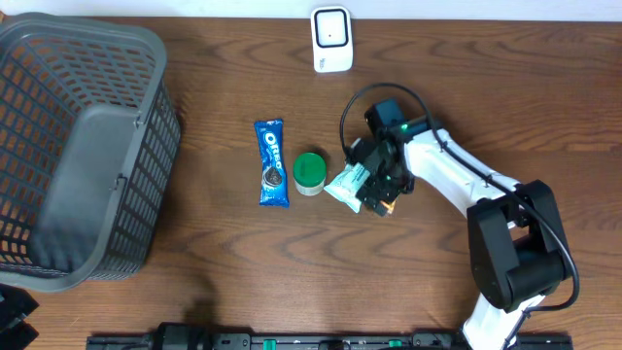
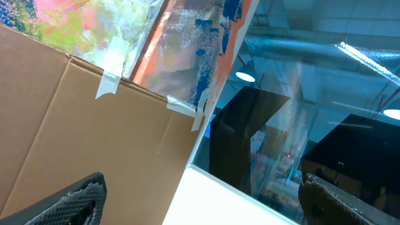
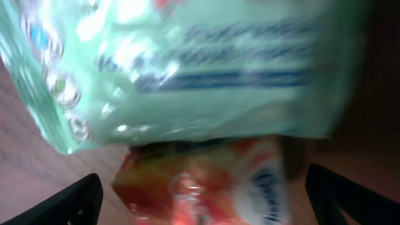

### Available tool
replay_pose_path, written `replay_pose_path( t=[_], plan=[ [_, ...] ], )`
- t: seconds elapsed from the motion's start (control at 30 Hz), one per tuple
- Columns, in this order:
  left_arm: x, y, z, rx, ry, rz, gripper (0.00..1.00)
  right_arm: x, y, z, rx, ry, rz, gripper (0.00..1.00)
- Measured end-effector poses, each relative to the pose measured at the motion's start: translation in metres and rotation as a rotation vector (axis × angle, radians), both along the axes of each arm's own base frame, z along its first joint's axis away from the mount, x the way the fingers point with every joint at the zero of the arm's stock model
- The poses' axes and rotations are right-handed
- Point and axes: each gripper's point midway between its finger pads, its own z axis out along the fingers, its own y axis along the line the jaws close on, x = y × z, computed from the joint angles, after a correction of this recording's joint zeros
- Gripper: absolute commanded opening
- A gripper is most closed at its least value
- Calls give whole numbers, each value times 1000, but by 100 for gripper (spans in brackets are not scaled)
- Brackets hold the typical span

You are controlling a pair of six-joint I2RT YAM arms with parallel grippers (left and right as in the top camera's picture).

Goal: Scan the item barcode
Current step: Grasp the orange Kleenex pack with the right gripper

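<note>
At the left arm's end, the left gripper (image 2: 200,195) gapes empty. Right of the blue Oreo biscuit wrapper (image 1: 272,162) and round green-lidded tub (image 1: 309,172), the pale green plastic packet (image 1: 346,184) lies under the right gripper (image 1: 375,192), which is spread wide and holds nothing. It should close on that packet alone, clear of the orange pouch (image 3: 206,187) touching it, with its fingers off the barcode.

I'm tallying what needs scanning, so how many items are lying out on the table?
4: Oreo pack, green tub right of it, mint packet next, orange packet alongside that. The arm may hide more.
</note>
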Motion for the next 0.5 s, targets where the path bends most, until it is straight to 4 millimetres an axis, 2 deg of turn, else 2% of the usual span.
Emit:
replay_pose_path(
  t=[0.17, 0.5],
  plan=[
    [0, 0, 0, 0, 0, 0, 98, -9, -2, -11, 2, 18, 11, 35],
    [0, 0, 0, 0, 0, 0, 98, 0, -1, 3, -4, -3, -40, 31]
  ],
)
